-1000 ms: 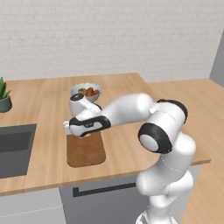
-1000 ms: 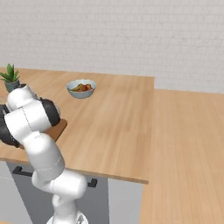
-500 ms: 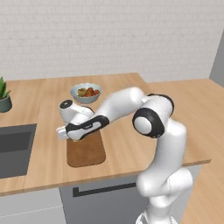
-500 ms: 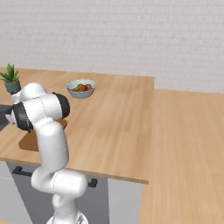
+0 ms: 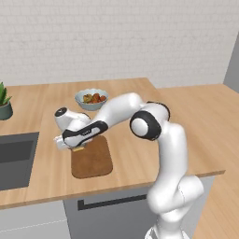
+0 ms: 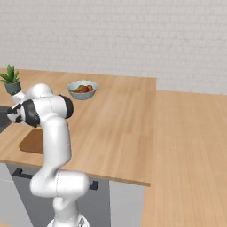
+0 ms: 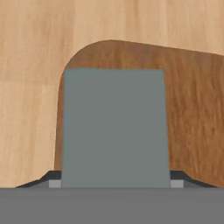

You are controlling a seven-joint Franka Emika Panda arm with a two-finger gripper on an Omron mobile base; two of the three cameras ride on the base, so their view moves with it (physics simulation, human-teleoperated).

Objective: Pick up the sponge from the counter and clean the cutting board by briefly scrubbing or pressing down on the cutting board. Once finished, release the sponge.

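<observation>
Sponge [image 7: 114,127] sitting pinched in the hand [image 7: 114,181], its grey-green face filling the middle of the hand view, with a dark fingertip [image 7: 50,178] pressing at each lower corner. Showing in the left base view as a small yellow sliver [image 5: 77,149] just under the hand [image 5: 70,145], at the far left corner of the cutting board [image 5: 92,158]. Hard to tell whether touching the board or hanging just above it.

Dark brown cutting board [image 7: 192,109] lying flat behind the sponge in the hand view, one rounded corner curving around the top left of the sponge. Resting near the front edge of the tabletop [image 5: 126,158], and peeking out as a brown patch [image 6: 32,142] behind the arm in the right base view.

Light wooden tabletop [image 7: 30,65] spreading pale and plank-grained around the board on all sides. Blue-grey bowl [image 5: 91,99] holding red and green food, standing beyond the board, well apart from it; also showing near the middle of the tabletop in the right base view [image 6: 82,89]. Dark grey sink [image 5: 16,158] lying sunk into the tabletop left of the board. Small potted plant [image 5: 4,103] standing at the far left, beyond the sink, and in the right base view [image 6: 11,80] just past the arm. White brick wall [image 5: 116,42] rising behind everything.
</observation>
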